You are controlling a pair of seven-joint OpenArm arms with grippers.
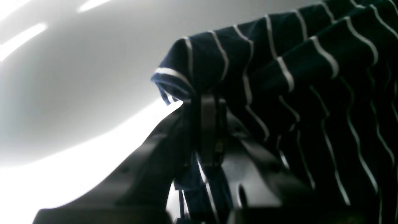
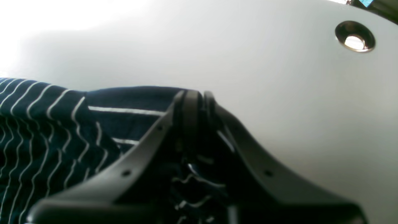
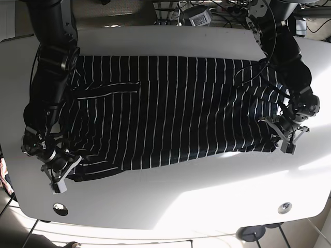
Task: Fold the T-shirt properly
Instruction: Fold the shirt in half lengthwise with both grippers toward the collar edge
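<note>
The white table [image 3: 170, 199] took up most of the overhead shot, rounded at the corners, with 2 small round holes near its front edge, one by each corner [image 3: 60, 208]. Sunlight washed out a strip along the front.

Spread across the middle of it was the T-shirt [image 3: 176, 119], dark navy with thin white stripes. It was held up off the table along its front edge and stretched wide from one arm to the other, running about two thirds of the width of the table. There was a folded flap with a pale edge near the end on the right arm's side, and the lower edge on the left arm's side looked bunched and wavy rather than smooth.

The 2 black arms came down from the back corners to the front corners of the shirt. The right gripper [image 3: 58, 173] was pinched closed on the shirt's corner, and its wrist view showed the fingers pressed together with striped cloth caught between them and more fabric trailing off behind. The left gripper [image 3: 287, 138] was clamped tight on the opposite corner too; in its wrist view the cloth draped up and over the fingertips [image 1: 207, 109] in a soft hump, stripes curving over the fold.
</note>
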